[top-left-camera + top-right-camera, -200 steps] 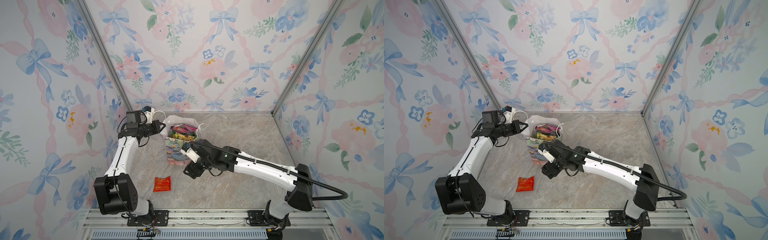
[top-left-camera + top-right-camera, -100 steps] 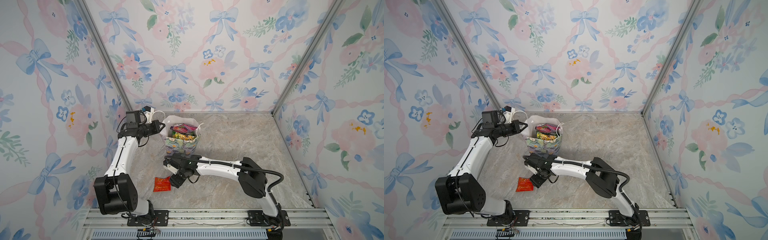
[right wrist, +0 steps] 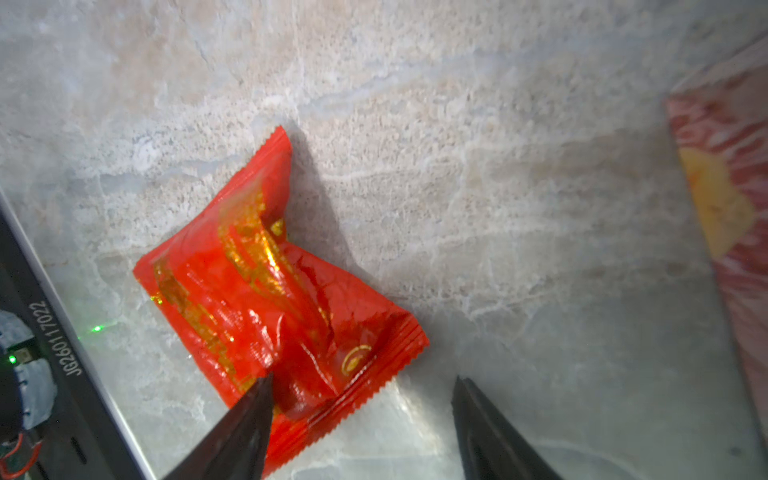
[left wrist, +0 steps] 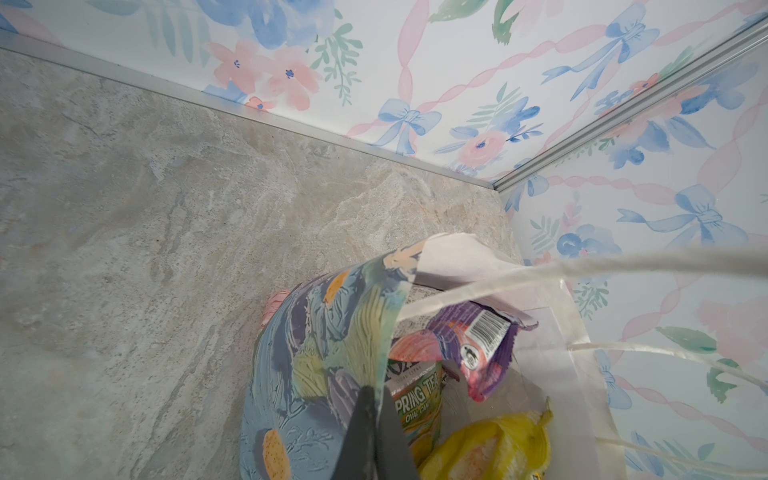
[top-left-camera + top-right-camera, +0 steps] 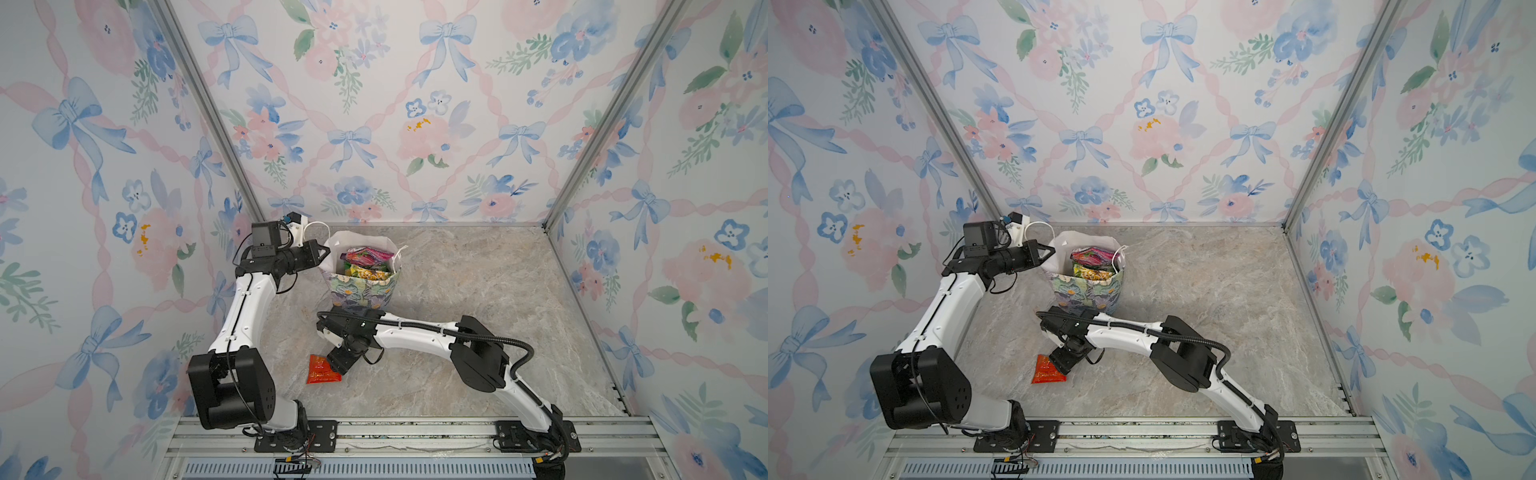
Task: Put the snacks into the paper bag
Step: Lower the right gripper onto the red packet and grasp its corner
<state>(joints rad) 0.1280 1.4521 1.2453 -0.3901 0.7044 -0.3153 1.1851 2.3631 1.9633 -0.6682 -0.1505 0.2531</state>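
As left fingers [image 4: 365,436] pinch paper bag [image 4: 316,353], right fingers [image 3: 245,428] splay over packet [image 3: 266,282].

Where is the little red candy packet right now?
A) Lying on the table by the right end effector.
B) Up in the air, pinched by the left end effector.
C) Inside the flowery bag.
A: the red packet lies on the table, and the right end effector is open at its corner, not closed on it.

Grey marbled tabletop [image 5: 478,291] bearing the upright flower-print paper bag [image 5: 360,291] and one crumpled red packet [image 5: 318,374], apart.
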